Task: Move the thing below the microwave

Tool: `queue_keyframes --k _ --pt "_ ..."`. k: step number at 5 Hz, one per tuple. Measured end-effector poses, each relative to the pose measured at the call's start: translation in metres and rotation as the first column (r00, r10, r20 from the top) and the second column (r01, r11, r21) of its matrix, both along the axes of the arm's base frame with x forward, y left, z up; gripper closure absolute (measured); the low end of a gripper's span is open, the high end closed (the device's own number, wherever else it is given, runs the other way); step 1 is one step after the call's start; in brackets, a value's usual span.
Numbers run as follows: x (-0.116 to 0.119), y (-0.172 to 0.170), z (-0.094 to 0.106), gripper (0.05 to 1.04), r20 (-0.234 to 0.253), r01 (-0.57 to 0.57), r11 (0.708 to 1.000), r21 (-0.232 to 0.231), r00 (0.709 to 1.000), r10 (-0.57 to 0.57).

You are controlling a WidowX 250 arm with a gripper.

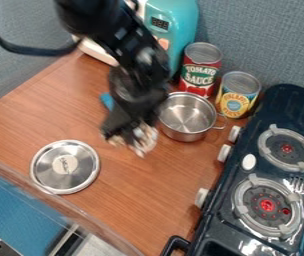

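You can't tell if the black claw (pixel 129 139) is open or gripping the mottled white-brown thing (pixel 144 139); check before nearing the teal microwave (pixel 181 17).

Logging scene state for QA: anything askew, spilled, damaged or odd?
Nothing stands out: the red can, yellow can and steel pot stand upright, the metal disc lies flat, no spill visible. Can't tell whether the pale thing at the pincer is damaged.
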State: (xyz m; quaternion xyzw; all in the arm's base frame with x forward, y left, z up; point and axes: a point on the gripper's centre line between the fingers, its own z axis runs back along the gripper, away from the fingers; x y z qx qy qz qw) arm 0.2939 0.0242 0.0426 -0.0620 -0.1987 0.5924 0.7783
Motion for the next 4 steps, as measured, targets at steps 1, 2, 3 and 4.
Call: queue_keyframes --k 1,2,3,4 --pt "0.012 0.052 0.013 0.565 0.043 -0.148 0.988 -0.032 0.988 0.149" --pt "0.027 0.097 0.008 0.565 0.013 -0.238 0.971 -0.014 0.971 0.239" --pt "0.048 0.148 0.010 0.565 0.003 -0.327 0.945 0.012 0.945 0.327" --pt "0.055 0.198 -0.002 0.565 -0.013 -0.388 0.922 -0.012 0.922 0.388"
